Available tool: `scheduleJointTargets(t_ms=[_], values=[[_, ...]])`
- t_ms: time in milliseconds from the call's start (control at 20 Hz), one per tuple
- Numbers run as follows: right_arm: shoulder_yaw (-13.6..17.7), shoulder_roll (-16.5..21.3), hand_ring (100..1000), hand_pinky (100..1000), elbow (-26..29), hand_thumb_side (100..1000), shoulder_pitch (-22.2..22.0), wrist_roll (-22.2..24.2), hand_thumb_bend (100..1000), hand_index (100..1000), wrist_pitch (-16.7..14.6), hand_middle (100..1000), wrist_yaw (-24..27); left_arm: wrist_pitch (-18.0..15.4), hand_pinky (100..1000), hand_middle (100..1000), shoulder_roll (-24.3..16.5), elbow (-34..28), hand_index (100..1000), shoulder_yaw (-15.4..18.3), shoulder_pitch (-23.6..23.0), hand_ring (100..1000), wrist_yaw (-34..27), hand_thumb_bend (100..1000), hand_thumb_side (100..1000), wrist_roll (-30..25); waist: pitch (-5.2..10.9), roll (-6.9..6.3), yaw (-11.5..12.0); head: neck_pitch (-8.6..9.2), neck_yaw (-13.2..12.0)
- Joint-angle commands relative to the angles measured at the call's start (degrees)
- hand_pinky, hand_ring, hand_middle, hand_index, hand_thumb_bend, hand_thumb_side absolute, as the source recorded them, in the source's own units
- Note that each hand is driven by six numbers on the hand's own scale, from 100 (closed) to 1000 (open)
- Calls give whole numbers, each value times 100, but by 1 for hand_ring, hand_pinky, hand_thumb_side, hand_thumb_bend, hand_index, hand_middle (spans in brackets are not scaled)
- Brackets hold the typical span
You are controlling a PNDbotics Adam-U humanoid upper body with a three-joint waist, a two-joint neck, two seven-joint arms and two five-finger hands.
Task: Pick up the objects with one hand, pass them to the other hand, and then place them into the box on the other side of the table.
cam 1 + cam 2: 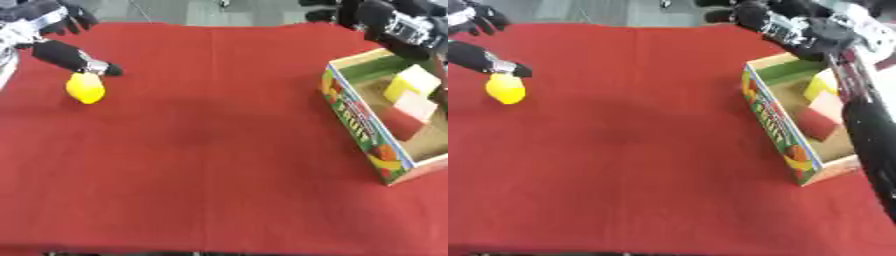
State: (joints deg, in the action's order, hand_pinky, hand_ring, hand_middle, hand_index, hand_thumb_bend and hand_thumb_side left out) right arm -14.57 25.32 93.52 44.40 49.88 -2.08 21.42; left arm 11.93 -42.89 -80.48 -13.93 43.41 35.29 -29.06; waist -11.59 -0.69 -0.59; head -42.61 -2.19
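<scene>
Left hand (61,52) at the red cloth's (210,150) far-left corner, a finger above the yellow lemon-like object (86,88) but not touching it — both eye views show the right hand (785,25), fingers open and empty, above the fruit box (776,125) with blocks inside.

Twin head views, down onto table (219,150)

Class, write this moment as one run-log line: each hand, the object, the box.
left hand: above yellow object, not touching | right hand: above box, holding nothing | box: blocks inside | stage: pickup, no handover yet
</scene>
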Motion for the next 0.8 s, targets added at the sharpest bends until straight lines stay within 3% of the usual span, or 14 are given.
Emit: scheduleJointTargets(t_ms=[50,350,800], values=[[-206,-3,1000,982,-5,527,130,194,100,1000,-100,920,-156,-97,801,758,-256,58,869,8,135,783,115,894,524,-108,102,-9,13,80,14],[-297,-56,1000,982,23,515,180,209,100,1000,-136,918,-123,-229,813,771,-319,195,861,-63,150,804,447,1000,461,-322,99,-9,13,65,-46],[-459,-138,1000,982,33,521,188,209,100,997,-130,919,-245,-318,813,775,-314,561,859,-52,277,814,942,1000,456,-450,71,1,44,30,-104]])
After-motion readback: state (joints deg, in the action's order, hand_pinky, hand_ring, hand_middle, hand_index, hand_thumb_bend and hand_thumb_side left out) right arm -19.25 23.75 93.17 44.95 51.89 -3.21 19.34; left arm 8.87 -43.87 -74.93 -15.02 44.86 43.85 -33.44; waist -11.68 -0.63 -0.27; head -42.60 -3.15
